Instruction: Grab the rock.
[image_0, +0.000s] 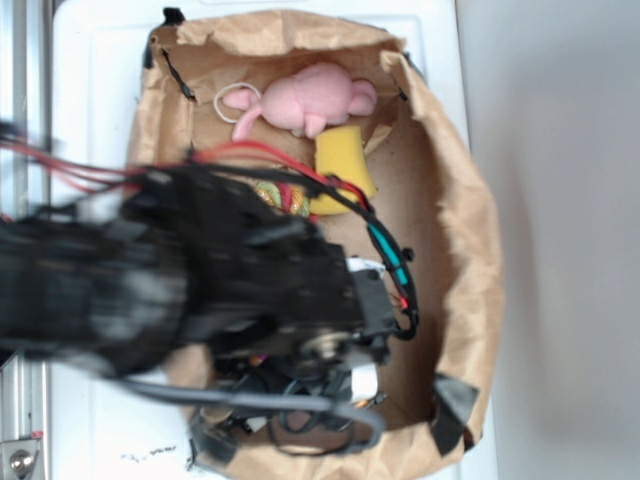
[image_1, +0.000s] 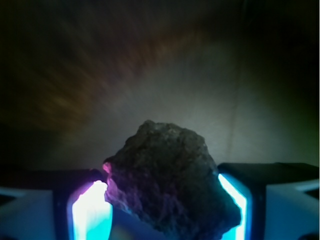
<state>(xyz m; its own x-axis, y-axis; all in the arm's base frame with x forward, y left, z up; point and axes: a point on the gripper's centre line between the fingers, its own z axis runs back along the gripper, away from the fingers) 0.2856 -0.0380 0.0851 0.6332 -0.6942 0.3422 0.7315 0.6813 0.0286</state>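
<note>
In the wrist view a dark, lumpy rock (image_1: 167, 180) fills the space between my two glowing fingers, with the left pad (image_1: 91, 212) and the right pad (image_1: 235, 200) pressed against its sides. My gripper (image_1: 162, 210) is shut on it. The background behind the rock is streaked with motion blur. In the exterior view my black arm (image_0: 200, 285) hangs over the near half of the brown paper-lined box (image_0: 470, 250) and hides both the rock and the fingers.
A pink plush toy (image_0: 305, 100) lies at the far end of the box, with a yellow sponge wedge (image_0: 343, 160) just in front of it. A small colourful object (image_0: 280, 195) peeks out beside the arm. Red cables (image_0: 70, 165) trail off left.
</note>
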